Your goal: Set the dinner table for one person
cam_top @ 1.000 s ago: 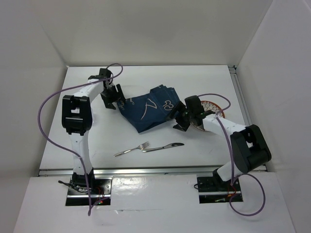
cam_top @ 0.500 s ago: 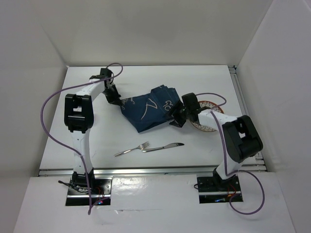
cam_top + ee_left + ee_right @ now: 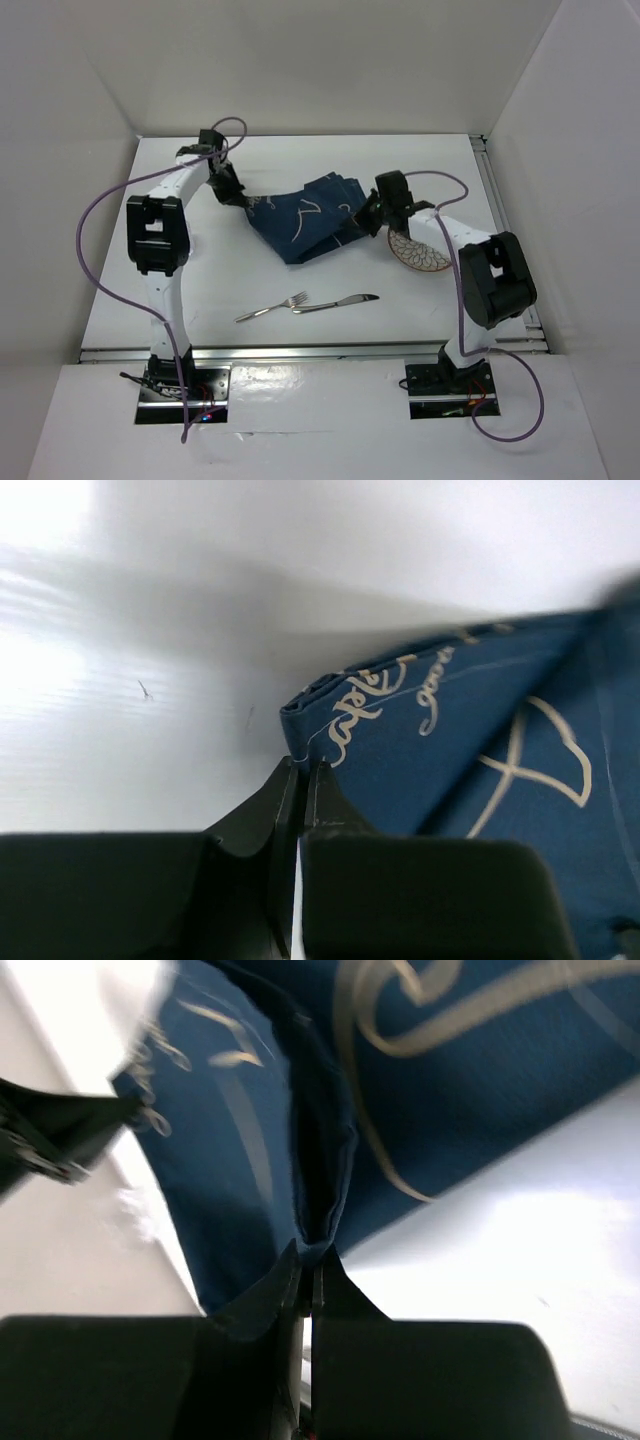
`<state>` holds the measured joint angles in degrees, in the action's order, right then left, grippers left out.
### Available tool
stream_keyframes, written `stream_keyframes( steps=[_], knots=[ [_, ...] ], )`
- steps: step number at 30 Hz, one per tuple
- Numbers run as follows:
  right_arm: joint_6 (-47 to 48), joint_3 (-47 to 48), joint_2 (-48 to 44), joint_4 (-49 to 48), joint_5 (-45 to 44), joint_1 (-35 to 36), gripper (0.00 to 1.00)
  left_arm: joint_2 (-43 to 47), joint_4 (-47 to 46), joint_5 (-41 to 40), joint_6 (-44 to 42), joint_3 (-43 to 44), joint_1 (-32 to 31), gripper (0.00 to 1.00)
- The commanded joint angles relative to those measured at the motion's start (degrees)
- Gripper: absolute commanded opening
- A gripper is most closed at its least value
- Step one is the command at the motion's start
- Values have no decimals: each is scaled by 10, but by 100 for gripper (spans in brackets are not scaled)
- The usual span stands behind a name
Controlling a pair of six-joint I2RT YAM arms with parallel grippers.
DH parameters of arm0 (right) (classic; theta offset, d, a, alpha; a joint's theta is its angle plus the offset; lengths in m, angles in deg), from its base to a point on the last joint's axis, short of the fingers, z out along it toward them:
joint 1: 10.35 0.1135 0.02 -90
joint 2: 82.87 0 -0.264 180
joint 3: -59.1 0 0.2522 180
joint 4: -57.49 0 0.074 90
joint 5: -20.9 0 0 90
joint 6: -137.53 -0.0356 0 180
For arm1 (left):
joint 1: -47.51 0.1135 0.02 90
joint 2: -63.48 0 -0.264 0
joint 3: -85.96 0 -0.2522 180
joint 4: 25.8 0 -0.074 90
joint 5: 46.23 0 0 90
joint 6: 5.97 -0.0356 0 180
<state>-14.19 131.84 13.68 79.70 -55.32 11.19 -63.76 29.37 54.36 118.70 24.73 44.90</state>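
**Navy placemat (image 3: 300, 225) gripped at two points on the white worktop (image 3: 330, 160)**

We see the matte white worktop filling the middle of the overhead view, with a metal rail (image 3: 300, 352) along its near edge; everything else rests on or over it. At its centre the placemat, marked with pale line drawing and lettering, lies rumpled and folded. It is stretched between the left claw (image 3: 238, 197) and the right claw (image 3: 368, 215).

In the left wrist view we note the fingers drawn almost together, the hemmed left corner of the cloth caught between their tips. The right wrist view shows that claw likewise narrowed, pinching a raised fold on the cloth's right side. Whether the fabric hangs clear of the worktop between the two grips we cannot tell.

A round patterned plate (image 3: 420, 252) lies near the placemat's right side, just beside the right claw. Toward the near edge, well apart from the cloth, a knife (image 3: 335, 303) and a fork (image 3: 270, 309) lie almost end to end. The fork is on the left.
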Motion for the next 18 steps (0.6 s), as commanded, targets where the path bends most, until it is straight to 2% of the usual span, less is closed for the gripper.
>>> stream_keyframes(
  steps=[1,2,5,9,11,13,14,15,17,18],
  knots=[
    [56,113,-23,4,-27,-40,0,69,17,18,-8,89,31,0],
    [79,146,-16,10,-15,-54,0,77,22,35,-8,139,37,0],
    [117,343,21,35,17,-116,0,88,28,101,12,248,72,0],
    [136,462,34,41,27,-148,0,130,-26,192,44,302,120,0],
    [142,455,4,41,20,-153,0,160,-58,199,50,270,134,0],
    [143,384,-52,19,8,-153,0,214,-76,188,50,225,140,0],
    [143,351,-71,10,3,-153,0,232,-102,188,50,159,140,0],
    [143,278,-90,0,-3,-153,0,247,-113,188,50,123,140,0],
    [136,208,-139,-13,-9,-153,0,290,-143,194,50,44,140,0],
    [130,140,-152,-19,-9,-153,0,301,-171,194,50,-40,140,0]
  ],
)
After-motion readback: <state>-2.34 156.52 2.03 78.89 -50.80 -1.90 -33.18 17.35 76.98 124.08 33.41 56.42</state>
